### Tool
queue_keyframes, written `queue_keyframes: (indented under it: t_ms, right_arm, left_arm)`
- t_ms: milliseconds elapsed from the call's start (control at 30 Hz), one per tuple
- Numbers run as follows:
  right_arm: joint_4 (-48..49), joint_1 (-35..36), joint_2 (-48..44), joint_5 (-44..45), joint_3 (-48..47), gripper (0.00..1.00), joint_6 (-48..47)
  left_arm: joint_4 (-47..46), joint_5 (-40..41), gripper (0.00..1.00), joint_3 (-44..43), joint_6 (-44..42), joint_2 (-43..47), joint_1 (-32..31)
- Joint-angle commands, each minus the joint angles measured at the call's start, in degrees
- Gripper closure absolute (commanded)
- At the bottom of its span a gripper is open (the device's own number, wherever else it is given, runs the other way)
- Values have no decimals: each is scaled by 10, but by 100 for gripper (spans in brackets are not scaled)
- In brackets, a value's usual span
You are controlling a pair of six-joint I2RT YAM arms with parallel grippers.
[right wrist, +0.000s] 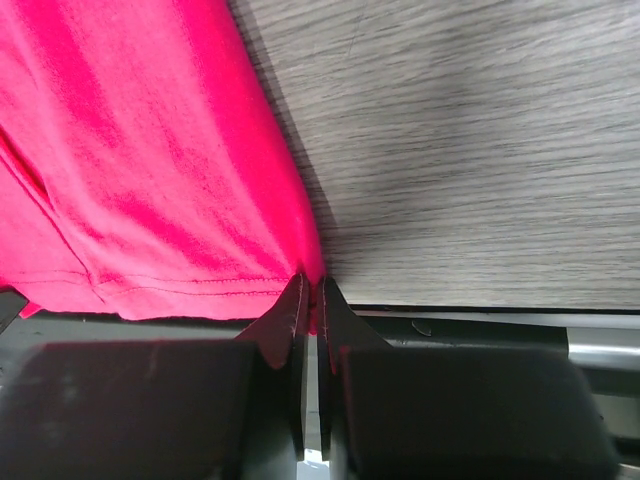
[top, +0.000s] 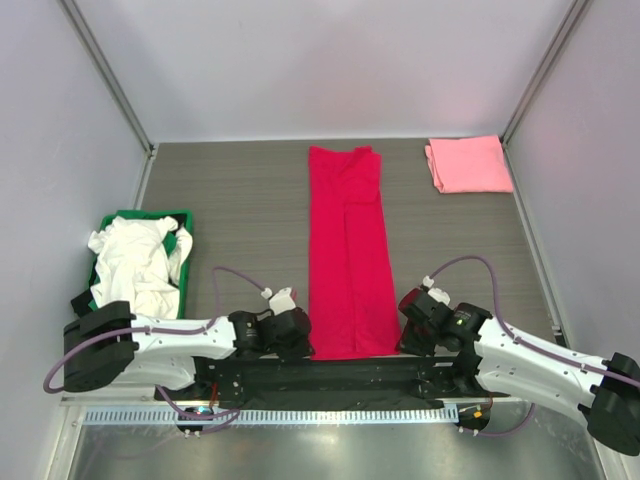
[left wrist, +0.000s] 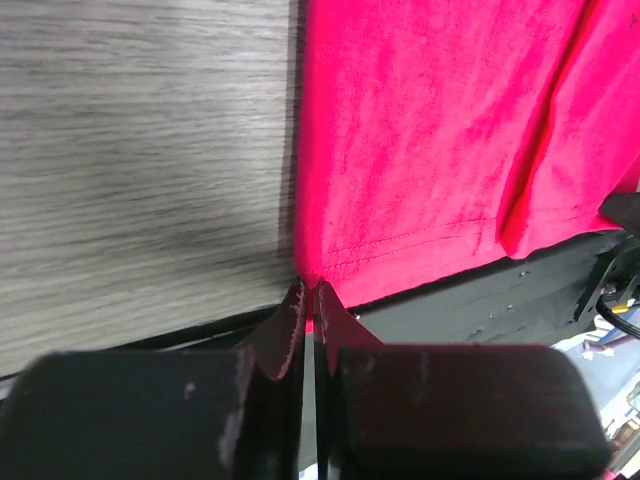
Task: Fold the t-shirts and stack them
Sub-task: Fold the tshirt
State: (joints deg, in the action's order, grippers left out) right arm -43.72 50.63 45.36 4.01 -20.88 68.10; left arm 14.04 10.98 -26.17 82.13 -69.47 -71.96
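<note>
The crimson-red t-shirt (top: 347,250) lies folded into a long narrow strip down the middle of the table, its hem at the near edge. My left gripper (top: 303,345) is shut on the hem's near left corner (left wrist: 310,272). My right gripper (top: 403,343) is shut on the hem's near right corner (right wrist: 312,275). The light pink t-shirt (top: 468,163) lies folded at the far right corner. The white t-shirt (top: 135,262) is bunched in the green crate.
The green plastic crate (top: 181,217) stands at the left edge of the table. A black base plate (top: 330,375) runs along the near edge under both arms. Walls close in the left, right and far sides.
</note>
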Motion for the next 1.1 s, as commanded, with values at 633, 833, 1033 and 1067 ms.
queue_keyframes:
  t_ms: [633, 833, 1033, 1067]
  right_arm:
    - [0, -117, 261, 208, -405, 99, -221]
    - [59, -197, 379, 163, -503, 99, -317]
    - [80, -239, 492, 132, -586, 99, -368]
    - [83, -245, 501, 123, -592, 99, -372]
  left_arm:
    - [135, -31, 100, -286, -237, -32, 254]
    - [124, -77, 100, -389, -297, -148, 341]
    - [114, -107, 100, -469, -324, -246, 388]
    - [111, -130, 100, -476, -326, -256, 393]
